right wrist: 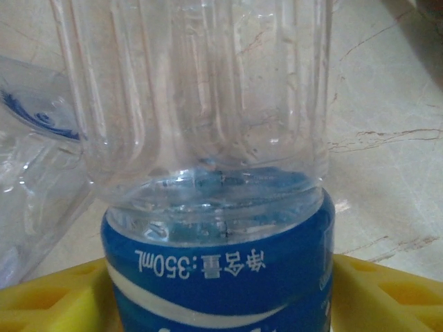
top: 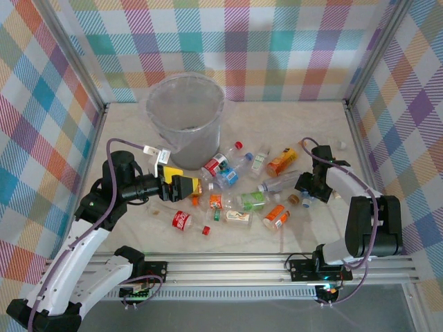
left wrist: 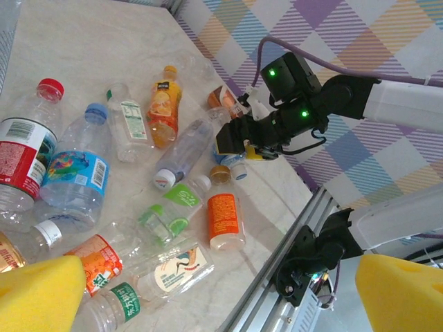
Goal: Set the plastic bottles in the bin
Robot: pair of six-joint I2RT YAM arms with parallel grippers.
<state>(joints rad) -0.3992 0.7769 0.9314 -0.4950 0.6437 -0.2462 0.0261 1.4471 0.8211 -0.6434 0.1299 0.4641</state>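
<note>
Nearest the viewer, a metal rail [top: 242,266] ran along the front edge of a pale, marble-patterned table [top: 318,128]. Just beyond it, about a dozen plastic bottles [top: 277,184] lay scattered on their sides across the middle of the table, all outside the bin.

Closest to the rail were a bottle with a red cola label [top: 183,220] on the left, a white-labelled bottle [top: 239,216] and an orange-labelled bottle [top: 277,216]. Behind these lay a green-labelled bottle [top: 252,200], a blue-capped bottle [top: 228,178], a red-capped bottle [top: 220,164] and an orange juice bottle [top: 282,162].

The left gripper [top: 196,185] hung over the left end of the scatter, its jaws spread wide and holding nothing. In its wrist view the two yellow foam pads [left wrist: 41,297] sat at opposite bottom corners, with bottles lying loose on the table between them.

The right gripper [top: 308,198] sat low at the right end of the scatter, well apart from the left one. Its wrist view showed a clear bottle with a blue label [right wrist: 221,283] between its yellow pads [right wrist: 387,290], close against them on both sides. Whether the pads were pressing on the bottle or merely flanking it could not be told.

Farther back, the bin [top: 201,142], round and translucent grey-white with a clear liner, stood upright at the rear left of the table, just behind the left gripper. Farthest of all, pastel checked cloth walls [top: 277,41] enclosed the table.
</note>
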